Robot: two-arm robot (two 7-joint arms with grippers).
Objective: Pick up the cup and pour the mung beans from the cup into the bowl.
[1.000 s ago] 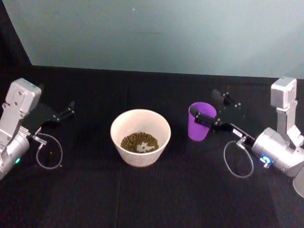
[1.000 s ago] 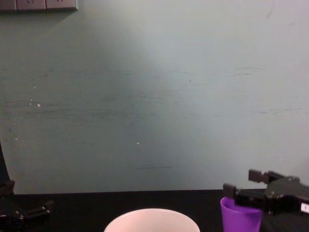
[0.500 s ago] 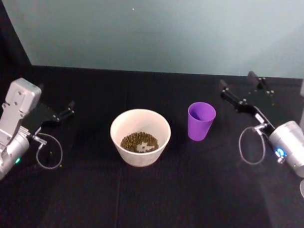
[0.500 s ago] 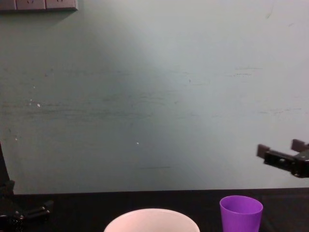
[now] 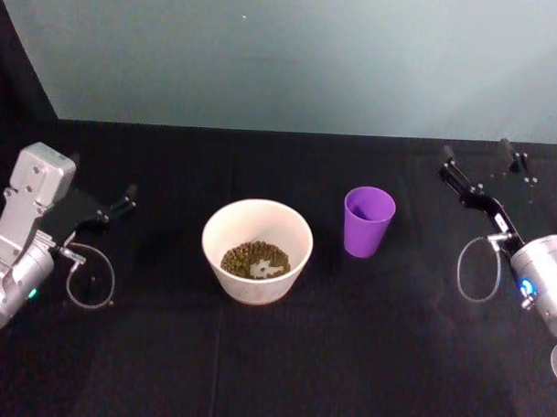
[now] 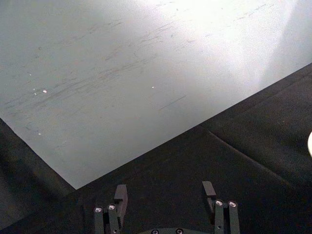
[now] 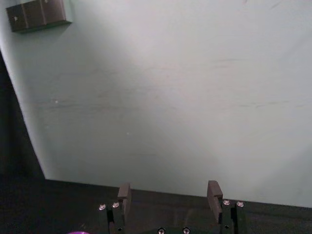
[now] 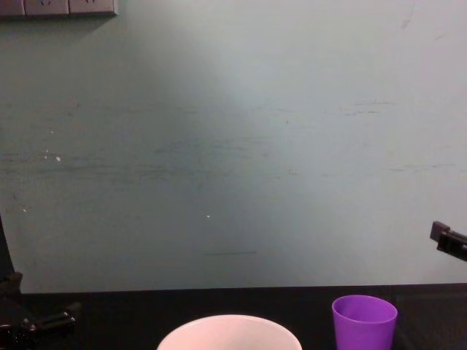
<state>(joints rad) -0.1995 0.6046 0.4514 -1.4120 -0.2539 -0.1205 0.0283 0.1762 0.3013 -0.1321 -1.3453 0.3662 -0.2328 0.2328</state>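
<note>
Smooth plastic cup (image 5: 369, 221) — matt, glossy smooth bowl (image 5: 256, 251), matt black cloth tabletop (image 5: 282, 355)

L arm sits low at the far left, silver wrist housing angled up, black forearm link pointing inward. L claw (image 5: 125, 201) rests just above the desk, fingers (image 6: 120, 194) spread apart w/ nothing between them; cable loop hangs off the wrist.

R arm comes in from the right edge, round silver wrist w/ blue light, thin black link reaching up and back. R claw (image 5: 480, 161) held raised near the rear of the desk, fingers (image 7: 212, 193) wide apart, empty. Cable loop dangles under the R wrist. One R fingertip pokes in at chest view's right edge.
</note>
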